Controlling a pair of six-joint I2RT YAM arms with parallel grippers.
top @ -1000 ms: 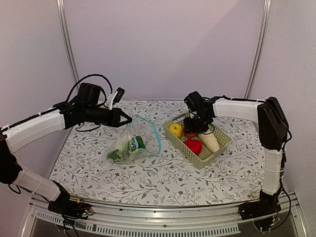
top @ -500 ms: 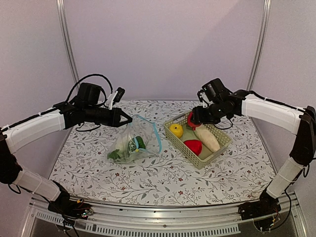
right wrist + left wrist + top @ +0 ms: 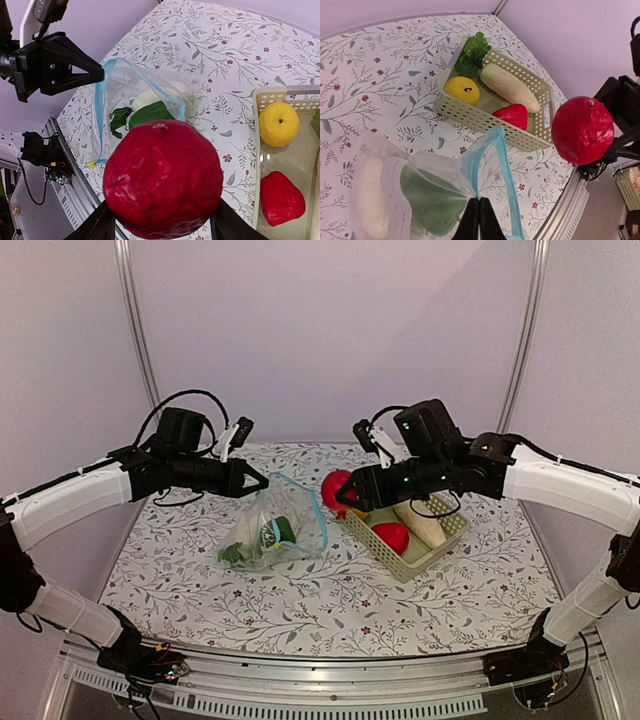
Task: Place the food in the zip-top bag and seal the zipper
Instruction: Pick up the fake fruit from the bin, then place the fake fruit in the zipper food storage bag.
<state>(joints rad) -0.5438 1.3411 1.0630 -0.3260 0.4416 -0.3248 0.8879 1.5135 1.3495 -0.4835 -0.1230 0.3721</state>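
Right wrist: red piece (image 3: 162, 177) in right fingers (image 3: 90, 227), bag (image 3: 120, 82) of greens (image 3: 150, 112) in left fingers (image 3: 92, 75).

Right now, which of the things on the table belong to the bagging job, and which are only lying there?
Belongs to the job: zip-top bag, held at its rim by the left gripper; zipper; red round piece in the right gripper; yellow apple, white radish, smaller red piece and leafy greens, all in the basket.

Only lying there: the basket itself; flowered table cover.
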